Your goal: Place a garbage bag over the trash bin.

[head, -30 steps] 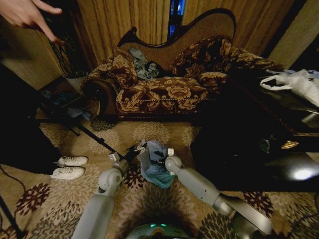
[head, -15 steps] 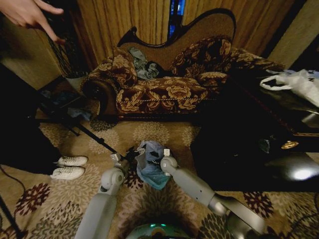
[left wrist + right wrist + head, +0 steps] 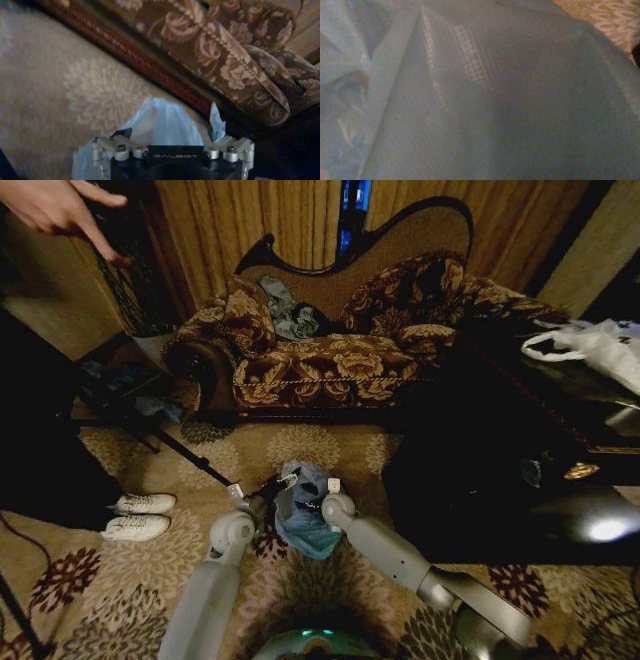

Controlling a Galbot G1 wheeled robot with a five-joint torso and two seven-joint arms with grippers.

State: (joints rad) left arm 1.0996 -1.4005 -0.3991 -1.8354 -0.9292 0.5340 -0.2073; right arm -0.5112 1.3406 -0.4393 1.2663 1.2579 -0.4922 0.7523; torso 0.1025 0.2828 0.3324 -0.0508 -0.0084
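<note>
The patterned carpet (image 3: pixel 120 580) carries everything here, running from the robot's base to the floral chaise sofa (image 3: pixel 330 350) along its far edge, where a grey-blue garment (image 3: pixel 290 310) lies in the seat corner. A dark table (image 3: pixel 520 480) stands at the carpet's right edge with a white plastic bag (image 3: pixel 600 345) on its far end, and a pair of white shoes (image 3: pixel 138 515) sits near the left edge beside black tripod legs (image 3: pixel 180 450).

Near the middle of the carpet, just before the robot, both arms meet at the garbage bag (image 3: pixel 305 515), a crumpled pale blue film hanging between them above the floor. The left gripper (image 3: pixel 268 490) is at the bag's left side; in its wrist view the left gripper (image 3: pixel 172 152) has film rising at both ends of its body, and its fingers are apart. The right gripper (image 3: pixel 322 498) is pressed into the bag's right side, and the garbage bag (image 3: pixel 485 97) blankets that camera (so its fingers are impossible to read). Working from opposite sides looks meant to spread the mouth open.

The trash bin cannot be picked out; it may lie under the draped film, so I judge the fitting as not yet shown complete.
</note>
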